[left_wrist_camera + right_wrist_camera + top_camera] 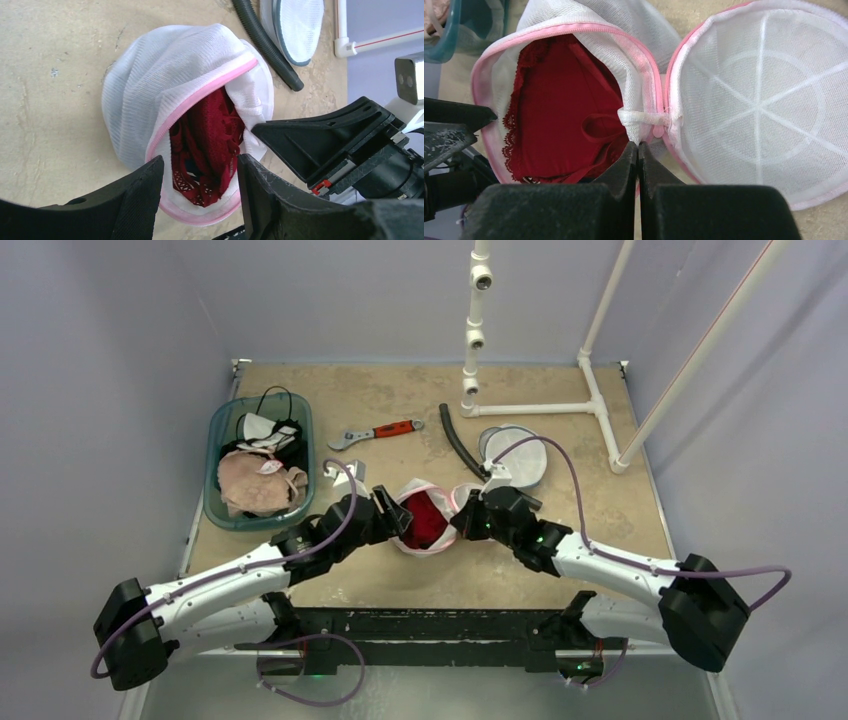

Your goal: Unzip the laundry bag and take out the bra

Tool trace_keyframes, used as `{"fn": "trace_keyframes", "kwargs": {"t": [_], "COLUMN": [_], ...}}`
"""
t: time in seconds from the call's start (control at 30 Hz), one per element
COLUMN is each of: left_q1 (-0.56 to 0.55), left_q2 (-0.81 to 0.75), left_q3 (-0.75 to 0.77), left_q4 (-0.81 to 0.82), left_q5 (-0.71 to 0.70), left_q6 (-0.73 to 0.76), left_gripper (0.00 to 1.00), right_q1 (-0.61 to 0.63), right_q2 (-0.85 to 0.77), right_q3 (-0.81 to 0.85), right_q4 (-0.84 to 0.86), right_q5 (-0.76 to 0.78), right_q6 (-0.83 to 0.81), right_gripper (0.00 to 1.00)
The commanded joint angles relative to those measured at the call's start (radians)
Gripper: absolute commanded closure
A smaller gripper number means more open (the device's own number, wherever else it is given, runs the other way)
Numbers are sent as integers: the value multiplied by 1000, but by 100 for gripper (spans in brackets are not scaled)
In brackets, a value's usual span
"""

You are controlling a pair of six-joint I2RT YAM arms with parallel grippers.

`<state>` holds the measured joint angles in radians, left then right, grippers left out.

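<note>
Laundry bag (150, 85) lies near the middle of the table (400, 390), between the two grippers; white mesh, pink zipper round the rim, zipper undone; the shell is folded open. In the right wrist view one round half shows white ribs and the other half gapes.

Bra (210, 135), dark red with a lace edge, is inside the gaping half and partly exposed through the opening.

Left gripper (200, 165): jaws apart, nothing clamped; its fingers stand on either side of the near rim of the opening, with red lace visible in the gap.

Right gripper (638, 147): fingers pressed fully together, tips at the bag's edge just below the white tab where the two halves join; cannot tell whether mesh is pinched between them.

Further out: teal bin (215, 440) of garments to the left; wrench (375, 433) with a red handle, black hose (458, 440) and a second, grey-rimmed mesh bag (520, 455) behind; white pipe frame (540, 408) at the far right.
</note>
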<state>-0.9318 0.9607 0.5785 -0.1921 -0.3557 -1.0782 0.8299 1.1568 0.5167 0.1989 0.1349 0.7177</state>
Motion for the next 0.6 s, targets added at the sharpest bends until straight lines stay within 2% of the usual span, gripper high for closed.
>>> {"fn": "trace_keyframes", "kwargs": {"t": [0.0,0.2,0.4,0.57], "left_q1": [-4,-10,-10,-10], "left_q2": [-18,-71,41,117], "left_q3": [50,74,84,95], "left_q4": [53,37,28,-16], "left_q5": [53,79,92,13], "left_q6": [39,66,80,79], "left_gripper": [46,46,45,37], "right_q1": [-1,-1,-1,-1], "right_q2": [-56,-82,-74,-69], "right_q3": [-4,-10,-12,-18], "right_q4": [2,1,17,24], "right_q5": [-4,-13,-22,-32], "right_q6": [-3,-2,-4,-4], "right_gripper": [100,100,100,100]}}
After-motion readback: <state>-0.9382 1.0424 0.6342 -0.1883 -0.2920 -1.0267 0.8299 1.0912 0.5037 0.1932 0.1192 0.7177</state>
